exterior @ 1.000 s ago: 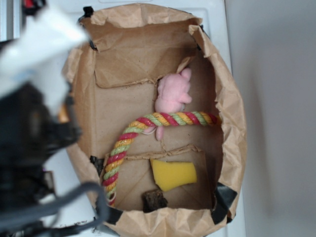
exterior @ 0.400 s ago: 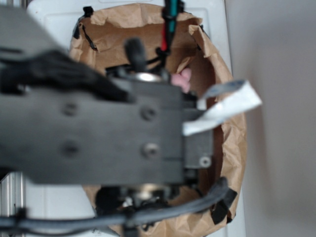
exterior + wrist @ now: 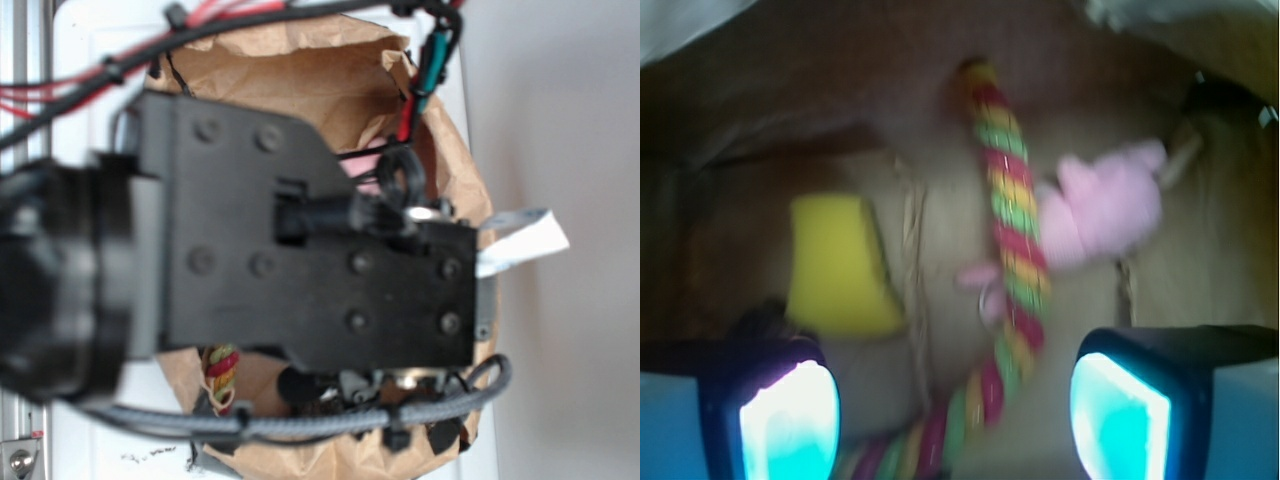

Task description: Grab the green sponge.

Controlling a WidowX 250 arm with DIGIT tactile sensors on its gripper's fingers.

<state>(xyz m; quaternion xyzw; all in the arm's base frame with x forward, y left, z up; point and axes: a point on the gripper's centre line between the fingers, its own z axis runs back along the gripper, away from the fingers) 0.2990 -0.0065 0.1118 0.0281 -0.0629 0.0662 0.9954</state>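
claw (image 3: pixel 955 420) spread wide, both pads empty, above bag floor | green sponge (image 3: pixel 840 265): soft yellow foam wedge, flared, flat on brown paper, ahead of left pad, apart from it | twisted rope (image 3: pixel 1008 240), red-yellow-green, runs between pads | pink plush toy (image 3: pixel 1105 205) right of rope | crumpled paper bag (image 3: pixel 300 60) walls close around; arm hides interior in exterior view
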